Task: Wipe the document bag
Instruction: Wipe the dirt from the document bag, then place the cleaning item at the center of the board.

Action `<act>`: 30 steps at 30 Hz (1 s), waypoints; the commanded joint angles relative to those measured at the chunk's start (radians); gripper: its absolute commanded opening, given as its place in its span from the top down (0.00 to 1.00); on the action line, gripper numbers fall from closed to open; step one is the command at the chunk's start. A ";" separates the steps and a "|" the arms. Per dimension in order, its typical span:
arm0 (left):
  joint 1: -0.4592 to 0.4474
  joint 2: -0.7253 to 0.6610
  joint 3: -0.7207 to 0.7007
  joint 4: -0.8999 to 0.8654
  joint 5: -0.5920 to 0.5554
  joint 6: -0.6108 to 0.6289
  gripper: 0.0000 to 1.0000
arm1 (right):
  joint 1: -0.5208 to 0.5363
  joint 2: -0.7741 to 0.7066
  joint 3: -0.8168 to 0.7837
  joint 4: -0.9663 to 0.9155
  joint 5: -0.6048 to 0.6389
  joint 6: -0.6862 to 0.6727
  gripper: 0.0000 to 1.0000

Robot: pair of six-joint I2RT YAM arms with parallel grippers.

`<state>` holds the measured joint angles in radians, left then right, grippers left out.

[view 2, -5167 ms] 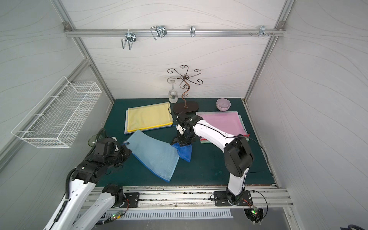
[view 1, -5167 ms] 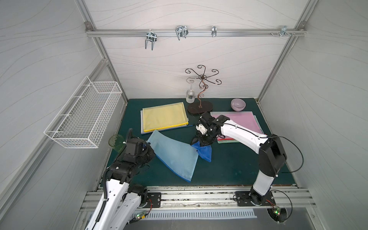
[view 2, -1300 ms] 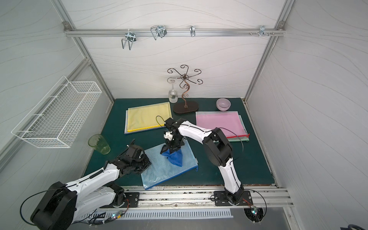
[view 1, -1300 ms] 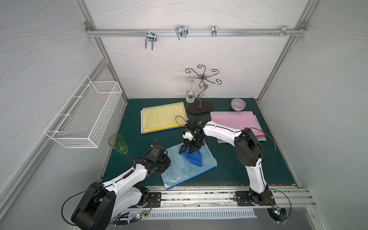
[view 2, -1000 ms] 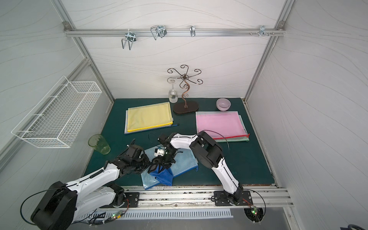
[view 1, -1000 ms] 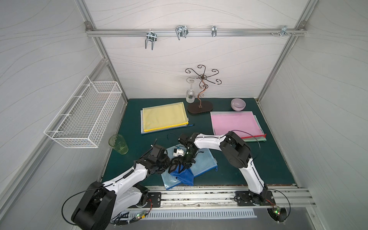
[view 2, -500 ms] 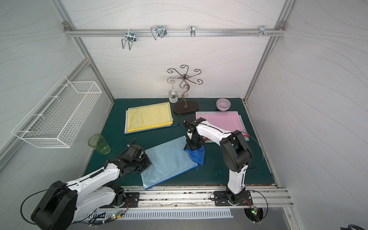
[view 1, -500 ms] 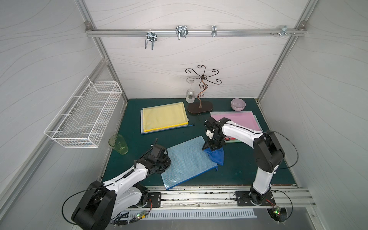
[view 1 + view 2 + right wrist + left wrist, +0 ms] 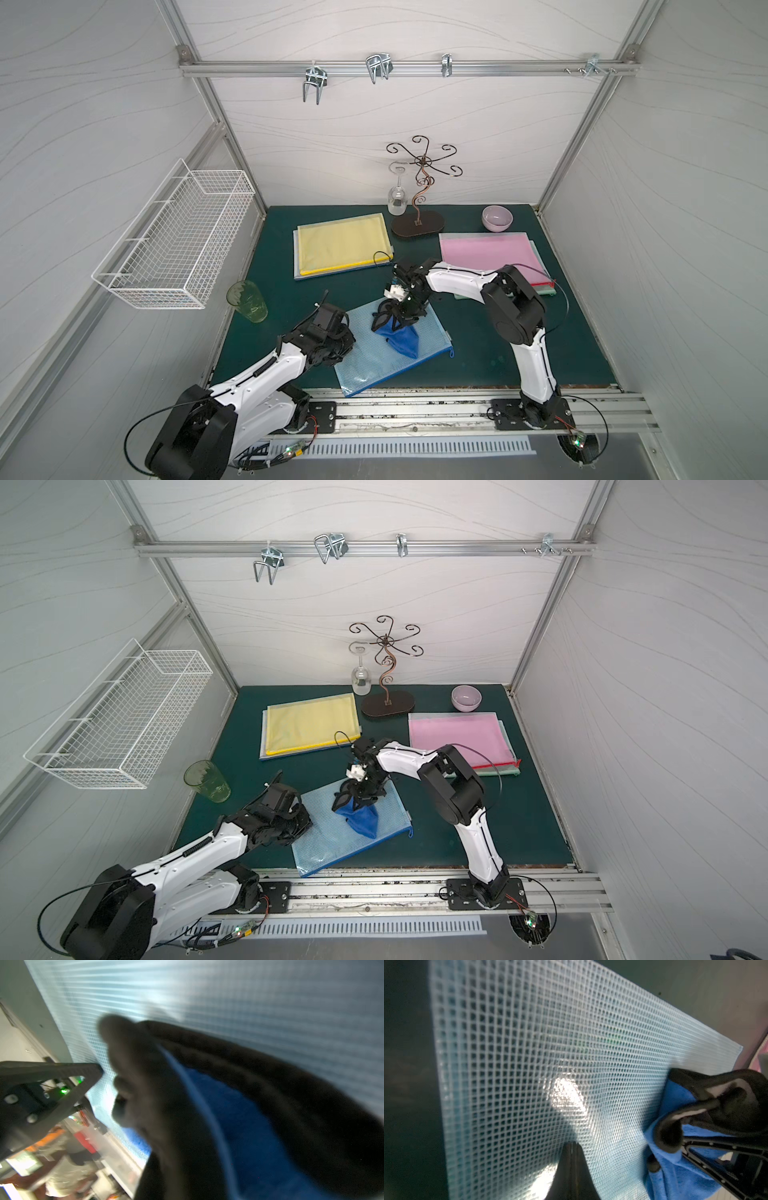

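Note:
The blue mesh document bag (image 9: 376, 368) (image 9: 332, 848) (image 9: 529, 1053) (image 9: 259, 991) lies flat on the green mat near the front edge. My left gripper (image 9: 338, 357) (image 9: 297, 831) (image 9: 572, 1144) is shut, with its tips pressed down on the bag's left edge. My right gripper (image 9: 397, 322) (image 9: 355, 798) is shut on a blue cloth (image 9: 403, 343) (image 9: 365, 821) (image 9: 675, 1172) (image 9: 249, 1126) with a dark edge. It holds the cloth against the middle of the bag. The right wrist view is blurred.
Yellow bags (image 9: 340, 245) lie at the back left and pink bags (image 9: 486, 255) at the back right. Behind them are a glass stand (image 9: 417, 224) with a hanging wine glass (image 9: 396, 203) and a pale bowl (image 9: 496, 218). A green cup (image 9: 247, 301) stands left. A wire basket (image 9: 178, 245) hangs on the left wall.
My right gripper has swept the cloth left, from the bag's right edge onto its middle. My left gripper has come down onto the bag, which has turned and now lies flat.

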<state>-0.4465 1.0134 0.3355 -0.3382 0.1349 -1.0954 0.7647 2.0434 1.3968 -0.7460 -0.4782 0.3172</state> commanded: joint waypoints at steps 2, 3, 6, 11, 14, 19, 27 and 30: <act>0.015 0.014 0.005 -0.128 -0.044 0.032 1.00 | -0.135 -0.237 -0.163 -0.125 0.190 0.084 1.00; 0.017 0.019 0.014 -0.133 -0.045 0.043 1.00 | -0.166 -0.296 -0.220 -0.143 0.203 0.119 1.00; 0.024 0.036 0.024 -0.114 -0.044 0.055 1.00 | -0.236 -0.481 -0.395 -0.178 0.281 0.244 1.00; 0.029 0.072 0.035 -0.073 -0.021 0.070 1.00 | -0.341 -0.735 -0.569 -0.214 0.428 0.405 1.00; 0.031 0.092 0.050 -0.062 -0.008 0.088 1.00 | -0.408 -0.745 -0.619 -0.180 0.439 0.390 1.00; 0.031 0.100 0.085 -0.064 -0.003 0.119 1.00 | -0.506 -0.686 -0.636 -0.086 0.302 0.316 0.81; 0.031 0.086 0.125 -0.070 0.002 0.147 1.00 | -0.500 -0.856 -0.646 -0.214 0.285 0.321 0.06; 0.031 0.076 0.132 -0.071 0.003 0.147 1.00 | -0.484 -0.937 -0.629 -0.276 0.312 0.334 0.01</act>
<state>-0.4198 1.1019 0.4221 -0.3962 0.1467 -0.9676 0.2691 1.1652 0.7547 -0.9207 -0.1719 0.6388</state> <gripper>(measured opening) 0.048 0.987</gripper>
